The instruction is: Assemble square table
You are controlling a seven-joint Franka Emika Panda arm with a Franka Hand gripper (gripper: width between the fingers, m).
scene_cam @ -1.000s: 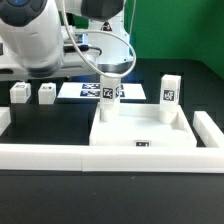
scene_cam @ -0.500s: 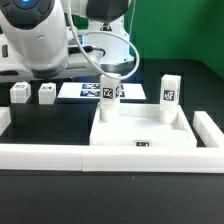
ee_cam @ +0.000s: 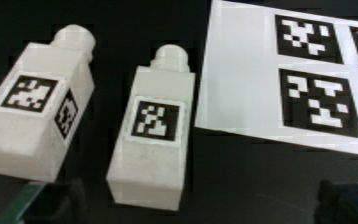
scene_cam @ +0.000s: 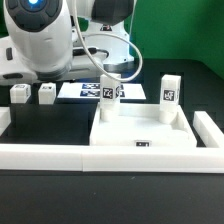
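Observation:
The white square tabletop (scene_cam: 140, 131) lies rim up at the middle right, with a tag on its front wall. Two white tagged legs (scene_cam: 109, 95) (scene_cam: 169, 92) stand upright at its far corners. Two more legs (scene_cam: 18, 94) (scene_cam: 46, 93) sit loose on the black table at the exterior view's left. In the wrist view these two legs (ee_cam: 37, 95) (ee_cam: 155, 125) lie side by side at the left and middle. My gripper (ee_cam: 197, 208) is open above them, with nothing between its dark fingertips (ee_cam: 43, 205). In the exterior view the arm's bulky white body hides the gripper.
The marker board (scene_cam: 92, 90) (ee_cam: 300, 80) lies flat beside the loose legs. A long low white border rail (scene_cam: 100, 157) runs along the front, with side pieces at the right (scene_cam: 208, 128) and left (scene_cam: 4, 120). The arm's base and cables stand behind.
The arm's white body has shifted a little toward the exterior view's right and turned. The legs and the tabletop have not moved. The gripper has stayed open.

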